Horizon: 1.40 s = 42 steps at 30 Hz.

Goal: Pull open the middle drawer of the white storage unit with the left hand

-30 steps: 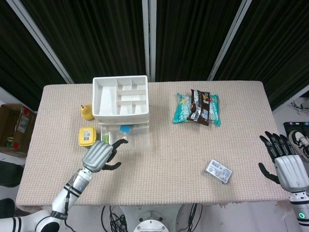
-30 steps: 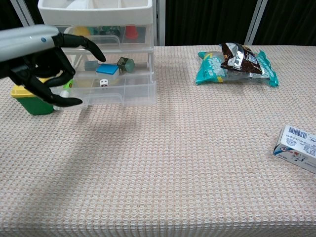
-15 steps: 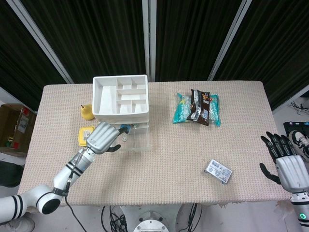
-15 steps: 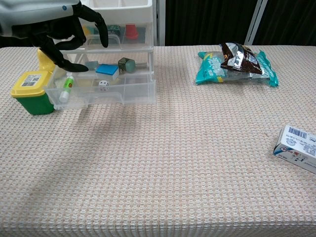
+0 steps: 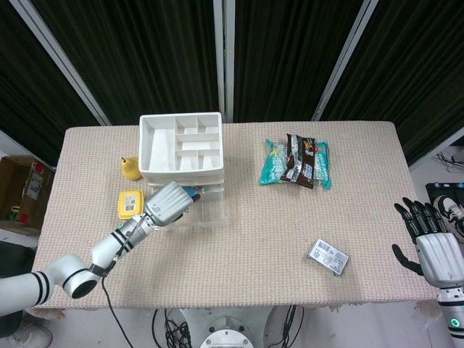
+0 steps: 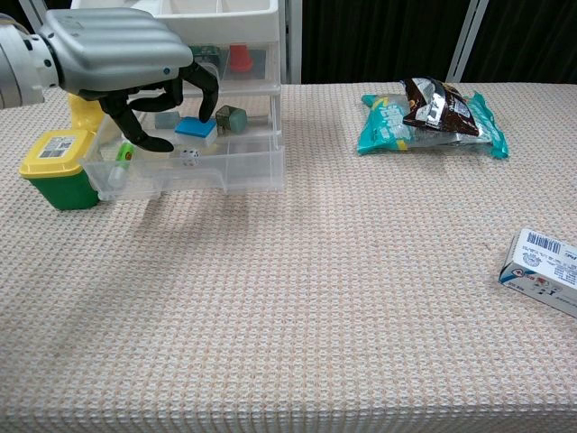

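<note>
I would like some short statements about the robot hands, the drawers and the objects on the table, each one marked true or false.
1. The left robot hand is at the front of the white storage unit. True.
2. The bottom drawer sticks out toward the camera. True.
3. The right robot hand holds the small barcoded box. False: it is open, off the table edge, apart from the box.
4. The snack bags lie inside the unit's top tray. False: they lie on the table, right of the unit.
5. A yellow-lidded container stands beside the unit. True.
</note>
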{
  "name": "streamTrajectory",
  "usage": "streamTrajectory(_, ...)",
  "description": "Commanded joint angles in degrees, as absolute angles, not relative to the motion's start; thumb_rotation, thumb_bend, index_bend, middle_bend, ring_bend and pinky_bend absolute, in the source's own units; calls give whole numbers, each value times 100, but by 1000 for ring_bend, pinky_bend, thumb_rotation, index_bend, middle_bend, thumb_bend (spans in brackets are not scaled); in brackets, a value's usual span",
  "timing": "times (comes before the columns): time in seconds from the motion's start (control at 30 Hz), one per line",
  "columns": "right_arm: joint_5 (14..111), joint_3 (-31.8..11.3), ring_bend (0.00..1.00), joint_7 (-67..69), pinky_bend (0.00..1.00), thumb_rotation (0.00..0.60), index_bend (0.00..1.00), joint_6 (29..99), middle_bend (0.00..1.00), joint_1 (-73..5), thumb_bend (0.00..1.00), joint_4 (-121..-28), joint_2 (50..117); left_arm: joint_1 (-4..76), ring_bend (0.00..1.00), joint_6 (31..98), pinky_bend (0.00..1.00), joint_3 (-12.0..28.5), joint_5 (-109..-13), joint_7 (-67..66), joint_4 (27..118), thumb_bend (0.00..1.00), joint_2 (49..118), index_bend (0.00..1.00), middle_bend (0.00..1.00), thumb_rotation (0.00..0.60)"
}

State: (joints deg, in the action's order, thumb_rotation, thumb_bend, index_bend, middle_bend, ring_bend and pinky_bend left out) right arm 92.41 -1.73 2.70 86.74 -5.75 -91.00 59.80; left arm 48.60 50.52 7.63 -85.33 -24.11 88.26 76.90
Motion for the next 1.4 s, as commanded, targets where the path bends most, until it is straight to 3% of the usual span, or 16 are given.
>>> streamTrajectory(0.03, 9238, -174, 0, 256, 0, 600, 0, 8663, 0, -579, 284, -9111, 5987, 4910, 995, 5075, 1000, 746, -8554, -2450, 8715, 226, 7788, 429, 880, 600)
streamTrajectory(1.0, 9149, -192, 0, 162, 0, 600, 0, 8561, 0, -595, 284, -9160, 5995, 5045, 995, 4965, 1000, 466, -8423, -2492, 8160, 313, 8167, 461, 872, 600)
streamTrajectory(1.4, 9151, -190, 0, 152, 0, 600, 0, 8580, 0, -578, 284, -9181, 5981, 5047, 995, 5018, 1000, 433, -8420, -2335, 8083, 394, 8211, 543, 873, 600)
